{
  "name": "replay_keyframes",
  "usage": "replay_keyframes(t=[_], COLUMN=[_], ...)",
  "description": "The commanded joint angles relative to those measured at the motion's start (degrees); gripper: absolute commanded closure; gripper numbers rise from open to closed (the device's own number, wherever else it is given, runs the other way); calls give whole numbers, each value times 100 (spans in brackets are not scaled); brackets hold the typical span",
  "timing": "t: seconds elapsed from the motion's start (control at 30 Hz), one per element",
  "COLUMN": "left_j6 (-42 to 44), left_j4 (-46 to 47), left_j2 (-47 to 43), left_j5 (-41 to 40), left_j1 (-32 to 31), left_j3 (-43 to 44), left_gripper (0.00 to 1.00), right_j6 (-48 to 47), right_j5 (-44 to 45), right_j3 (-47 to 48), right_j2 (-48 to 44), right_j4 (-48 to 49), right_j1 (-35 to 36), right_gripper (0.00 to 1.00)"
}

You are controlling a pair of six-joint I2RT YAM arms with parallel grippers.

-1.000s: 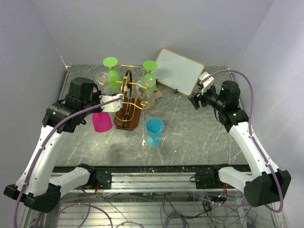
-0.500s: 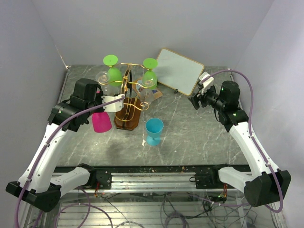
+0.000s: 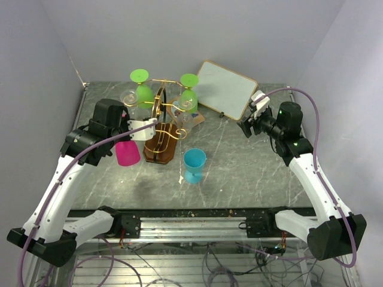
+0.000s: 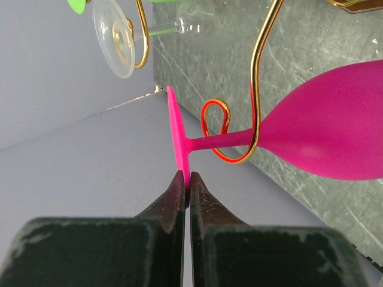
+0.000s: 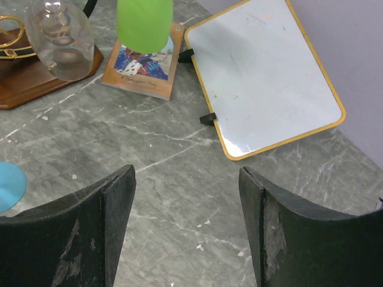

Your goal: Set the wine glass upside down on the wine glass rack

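**One glass nearly hung: stem in the hook, foot not yet released**

Nearest you, a blue glass (image 3: 194,164) stands upright on the counter (image 3: 251,173), apart from everything else. Just behind it, your left pincer (image 4: 187,186) is clamped shut on the edge of the pink glass's (image 4: 323,134) foot. That glass is inverted. Its stem lies in a scroll hook of the rack (image 4: 256,78), and its bowl hangs low beside the wooden base.

You look to be at the hand-over step. The hook seems to cradle the stem, but I judge the weight is not fully given over yet. For the next move, ease the jaws apart just enough to free the thin foot. Then back straight out along the foot's plane without nudging it.

Your right pincer (image 5: 187,197) hangs wide and empty over bare counter, well apart from the rack. Farther back, two clear glasses (image 4: 114,36) and two green glasses (image 3: 142,89) hang on the rack, and a white board (image 3: 226,89) leans beyond it.
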Motion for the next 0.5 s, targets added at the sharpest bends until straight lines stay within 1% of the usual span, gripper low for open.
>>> replay_keyframes(t=[0.0, 0.27, 0.47], left_j6=[89, 150, 110], left_j4=[76, 255, 448], left_j2=[19, 49, 65], left_j5=[-369, -630, -430], left_j1=[-34, -34, -57], left_j3=[282, 111, -3], left_gripper=[93, 93, 93], right_j6=[-53, -64, -73], right_j5=[-55, -55, -59], right_j3=[-57, -66, -75], right_j2=[40, 36, 62], right_j4=[131, 131, 139], right_j1=[-42, -42, -43], right_gripper=[30, 30, 30])
